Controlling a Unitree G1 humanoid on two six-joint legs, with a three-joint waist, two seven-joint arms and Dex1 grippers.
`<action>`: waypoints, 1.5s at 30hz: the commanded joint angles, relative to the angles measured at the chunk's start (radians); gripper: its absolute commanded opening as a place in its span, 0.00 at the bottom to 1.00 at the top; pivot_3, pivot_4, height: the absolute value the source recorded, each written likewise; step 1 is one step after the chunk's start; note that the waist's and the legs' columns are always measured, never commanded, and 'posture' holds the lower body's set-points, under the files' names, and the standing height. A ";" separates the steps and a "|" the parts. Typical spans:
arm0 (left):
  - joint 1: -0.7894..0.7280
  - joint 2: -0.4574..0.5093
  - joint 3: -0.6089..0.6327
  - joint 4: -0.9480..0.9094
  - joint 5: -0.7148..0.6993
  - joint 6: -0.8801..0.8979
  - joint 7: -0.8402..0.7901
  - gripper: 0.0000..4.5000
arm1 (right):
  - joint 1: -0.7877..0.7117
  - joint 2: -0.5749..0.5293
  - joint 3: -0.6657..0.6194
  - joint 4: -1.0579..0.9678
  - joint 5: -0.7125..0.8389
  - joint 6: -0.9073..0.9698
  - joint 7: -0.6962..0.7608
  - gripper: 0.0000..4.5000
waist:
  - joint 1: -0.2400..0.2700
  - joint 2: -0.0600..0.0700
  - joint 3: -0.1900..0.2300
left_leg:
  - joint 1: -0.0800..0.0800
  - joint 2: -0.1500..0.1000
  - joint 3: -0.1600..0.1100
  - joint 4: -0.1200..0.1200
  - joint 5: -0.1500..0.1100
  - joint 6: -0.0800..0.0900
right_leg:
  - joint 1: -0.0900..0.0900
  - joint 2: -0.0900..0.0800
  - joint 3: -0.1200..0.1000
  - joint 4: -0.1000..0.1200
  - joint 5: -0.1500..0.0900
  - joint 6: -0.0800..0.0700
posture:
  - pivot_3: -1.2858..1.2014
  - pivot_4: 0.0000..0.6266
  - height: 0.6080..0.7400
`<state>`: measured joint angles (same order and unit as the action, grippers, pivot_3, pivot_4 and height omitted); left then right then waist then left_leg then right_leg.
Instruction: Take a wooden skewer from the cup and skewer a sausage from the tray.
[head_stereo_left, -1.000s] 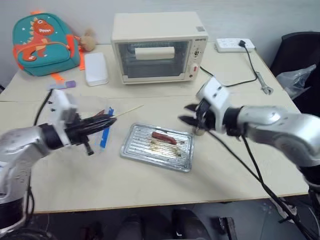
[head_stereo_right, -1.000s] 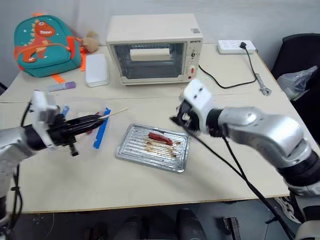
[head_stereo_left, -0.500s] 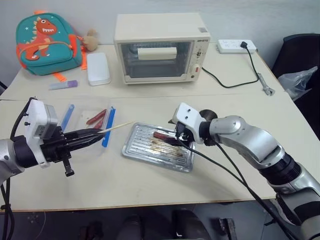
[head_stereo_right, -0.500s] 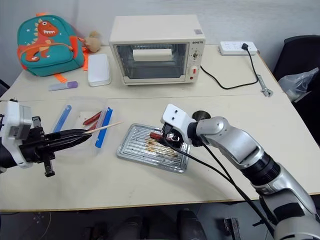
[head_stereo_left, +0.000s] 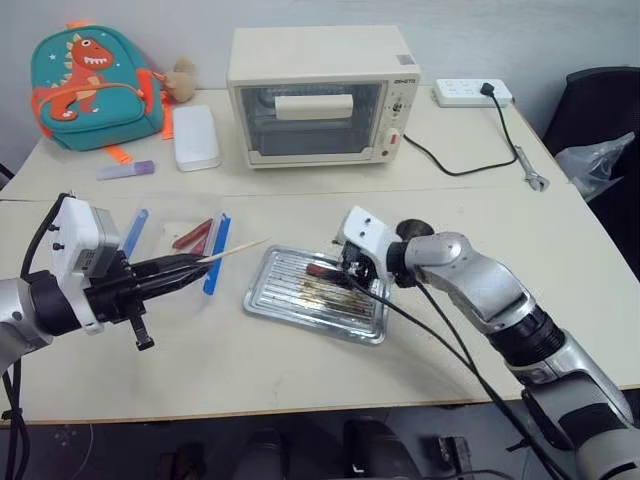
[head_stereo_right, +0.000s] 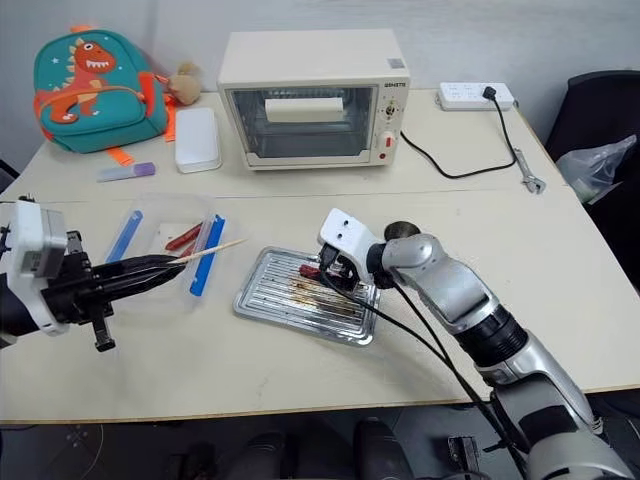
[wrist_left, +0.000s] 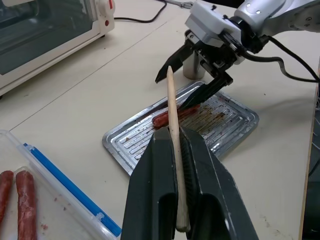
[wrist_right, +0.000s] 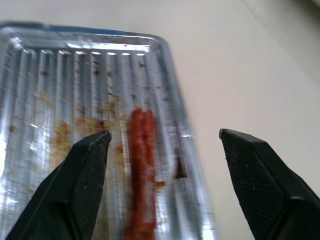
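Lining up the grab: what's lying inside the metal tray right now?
One reddish sausage lies on the tray's ribbed, grease-stained bottom, with the open right gripper straddling it. The corner under the gripper body is covered in the head views.

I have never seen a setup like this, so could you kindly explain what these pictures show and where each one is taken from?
It is a two-armed humanoid robot. Two pictures come from cameras on its head, looking down at the table; two come from cameras on its wrists. The left pincer is shut on a wooden skewer. The right pincer hangs open over a sausage lying in a metal tray. Also on the table: a clear container with more sausages, a toaster oven, a backpack and a power strip.
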<state>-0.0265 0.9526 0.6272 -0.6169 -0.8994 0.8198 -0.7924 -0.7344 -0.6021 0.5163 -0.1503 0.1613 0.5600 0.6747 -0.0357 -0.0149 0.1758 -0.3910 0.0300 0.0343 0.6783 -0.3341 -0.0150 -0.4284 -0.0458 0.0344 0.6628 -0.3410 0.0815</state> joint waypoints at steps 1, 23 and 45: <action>0.001 -0.003 0.017 -0.026 -0.016 -0.020 0.013 0.00 | 0.053 0.005 0.022 -0.075 -0.076 -0.062 0.010 0.81 | 0.000 0.000 0.000 | 0.000 0.000 0.000 0.000 0.000 0.000 | 0.000 0.000 0.000 0.000 0.000 0.000 | 0.52 0.24 1.00; -0.058 0.008 -0.014 0.012 -0.009 -0.025 0.021 0.00 | 0.123 0.124 -0.049 0.016 -0.233 -0.074 -0.007 0.63 | -0.008 0.000 0.000 | 0.001 0.000 0.001 0.001 0.000 -0.001 | 0.000 0.001 0.001 0.004 0.000 0.000 | 0.52 0.24 1.00; -0.095 0.027 -0.031 0.036 -0.004 -0.032 0.018 0.00 | 0.143 0.182 -0.090 0.034 -0.210 0.006 0.013 0.13 | -0.019 0.000 0.000 | 0.002 0.000 0.001 0.002 0.000 -0.001 | 0.000 0.001 0.001 0.006 0.000 0.000 | 0.52 0.24 1.00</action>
<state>-0.1083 0.9624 0.5830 -0.5771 -0.9008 0.8059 -0.7719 -0.6035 -0.4239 0.4398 -0.1052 -0.0564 0.5517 0.6786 -0.0546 -0.0150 0.1757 -0.3893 0.0301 0.0350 0.6803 -0.3338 -0.0156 -0.4283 -0.0443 0.0350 0.6692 -0.3410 0.0815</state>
